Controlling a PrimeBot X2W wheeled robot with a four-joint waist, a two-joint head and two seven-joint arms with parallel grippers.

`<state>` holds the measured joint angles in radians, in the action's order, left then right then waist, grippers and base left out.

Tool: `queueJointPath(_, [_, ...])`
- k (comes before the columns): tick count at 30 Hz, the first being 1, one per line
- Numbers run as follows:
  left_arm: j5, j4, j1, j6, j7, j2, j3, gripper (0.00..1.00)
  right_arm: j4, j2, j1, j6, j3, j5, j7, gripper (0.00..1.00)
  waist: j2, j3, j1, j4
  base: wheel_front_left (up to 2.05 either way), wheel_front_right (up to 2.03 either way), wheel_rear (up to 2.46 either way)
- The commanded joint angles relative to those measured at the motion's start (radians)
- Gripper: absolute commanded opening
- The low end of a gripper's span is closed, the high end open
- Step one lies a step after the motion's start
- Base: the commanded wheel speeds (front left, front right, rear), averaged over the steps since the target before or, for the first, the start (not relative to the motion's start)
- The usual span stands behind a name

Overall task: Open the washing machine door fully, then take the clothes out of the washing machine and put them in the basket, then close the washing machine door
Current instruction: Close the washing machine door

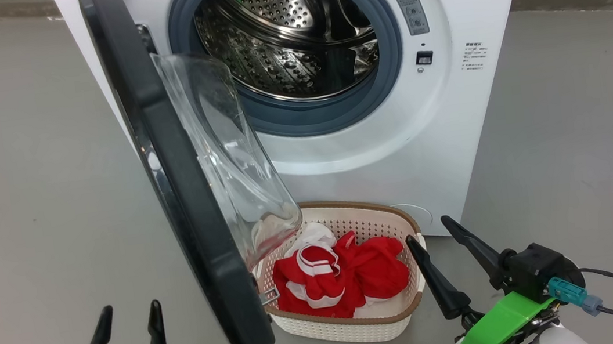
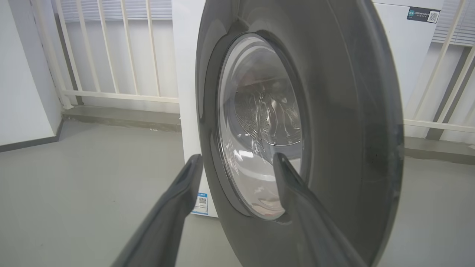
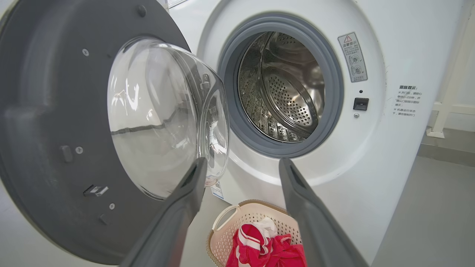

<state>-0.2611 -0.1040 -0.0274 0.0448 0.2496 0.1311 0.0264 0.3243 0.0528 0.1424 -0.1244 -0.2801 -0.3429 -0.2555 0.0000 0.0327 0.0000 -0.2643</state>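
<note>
Tapered dark fingers of the left gripper (image 1: pixel 130 309) stand parted and empty before the washing machine (image 1: pixel 431 139), outside the open washing machine door (image 1: pixel 200 255), whose wide dark rim carries a bulging clear glass bowl (image 1: pixel 224 164). The right gripper (image 1: pixel 428 230) is spread wide, holding nothing, just beside the basket (image 1: pixel 355 329). That cream perforated basket with a brown woven rim sits on the floor (image 1: pixel 20 172) at the machine's white front, below its steel drum (image 1: pixel 279 41) and grey rubber ring (image 1: pixel 306 122); the clothes (image 1: pixel 366 273), crumpled red with white trim, lie inside it.
</note>
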Motion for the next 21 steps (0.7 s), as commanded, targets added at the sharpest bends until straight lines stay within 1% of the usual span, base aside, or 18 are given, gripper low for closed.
queueJointPath(1, [0.016, 0.032, 0.011, 0.006, 0.012, 0.002, -0.045, 1.0, -0.028, -0.003, 0.011, -0.006, -0.019, -0.003, -0.006, 1.0, 0.0, -0.001, 0.0, 0.0, 0.0, 0.0, 0.0])
queueJointPath(20, [0.065, 0.02, 0.008, 0.024, 0.012, -0.028, -0.072, 1.0, -0.026, -0.003, 0.002, -0.006, -0.026, -0.009, -0.006, 1.0, 0.0, 0.012, 0.0, 0.001, 0.0, 0.0, 0.0])
queueJointPath(21, [0.071, 0.017, 0.009, 0.025, 0.012, -0.026, -0.072, 0.98, -0.026, -0.003, 0.001, -0.006, -0.027, -0.01, -0.006, 1.0, 0.0, 0.013, 0.0, 0.001, 0.0, 0.0, 0.0])
